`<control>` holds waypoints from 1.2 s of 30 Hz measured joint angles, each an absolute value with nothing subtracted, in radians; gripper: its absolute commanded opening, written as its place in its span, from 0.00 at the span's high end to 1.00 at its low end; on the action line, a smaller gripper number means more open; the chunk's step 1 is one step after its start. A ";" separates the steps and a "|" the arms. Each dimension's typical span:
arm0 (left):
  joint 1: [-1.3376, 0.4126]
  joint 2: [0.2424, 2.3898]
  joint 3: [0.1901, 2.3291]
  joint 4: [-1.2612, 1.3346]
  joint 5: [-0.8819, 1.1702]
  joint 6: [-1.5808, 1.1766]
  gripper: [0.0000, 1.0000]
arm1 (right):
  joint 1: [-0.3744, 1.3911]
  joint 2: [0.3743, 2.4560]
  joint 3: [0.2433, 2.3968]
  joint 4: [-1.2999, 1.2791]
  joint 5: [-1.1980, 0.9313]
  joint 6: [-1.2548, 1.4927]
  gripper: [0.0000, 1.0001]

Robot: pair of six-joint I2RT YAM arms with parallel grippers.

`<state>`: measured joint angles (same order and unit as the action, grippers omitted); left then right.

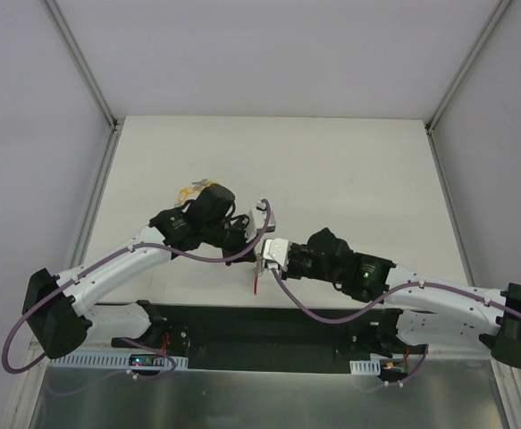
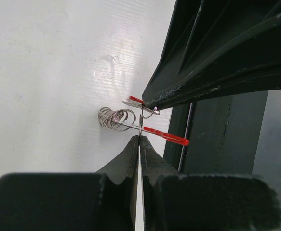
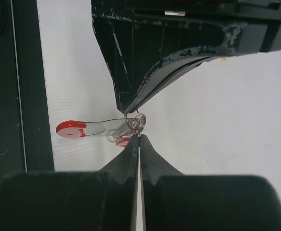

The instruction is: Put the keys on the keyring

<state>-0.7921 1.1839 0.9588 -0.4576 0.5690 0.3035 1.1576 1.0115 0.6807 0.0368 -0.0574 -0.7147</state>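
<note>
Left end effector (image 2: 139, 137) and right end effector (image 3: 139, 137) both pinched shut on keyring (image 2: 113, 118), tips nearly touching. Ring hangs well above surface (image 2: 44, 72). Best bet: one side holds firm, other eases coil apart, no twisting.

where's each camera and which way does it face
top external: above, behind the bases, looking down on the table; both arms show
left wrist: on the left arm, facing the keyring past its shut left gripper
right wrist: on the right arm, facing it past the right gripper
shared: both wrist views show keyring and opposite gripper
</note>
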 measured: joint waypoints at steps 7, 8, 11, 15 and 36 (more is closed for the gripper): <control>-0.792 1.191 0.959 -0.447 0.569 0.304 1.00 | 1.158 1.032 0.681 0.037 -0.057 -0.713 0.99; -0.792 1.191 0.959 -0.447 0.569 0.304 1.00 | 1.159 1.036 0.681 0.037 -0.057 -0.712 0.99; -0.792 1.191 0.959 -0.446 0.569 0.305 1.00 | 1.159 1.043 0.681 0.036 -0.056 -0.711 0.99; -0.792 1.191 0.959 -0.446 0.569 0.305 1.00 | 1.159 1.043 0.681 0.033 -0.052 -0.710 0.99; -0.793 1.191 0.959 -0.446 0.569 0.307 1.00 | 1.156 1.004 0.681 0.032 -0.049 -0.696 0.99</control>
<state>-0.7925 1.1912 0.9588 -0.4458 0.5690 0.3073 1.1557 1.0042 0.6807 0.0319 -0.0486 -0.6956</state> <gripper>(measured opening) 0.005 0.015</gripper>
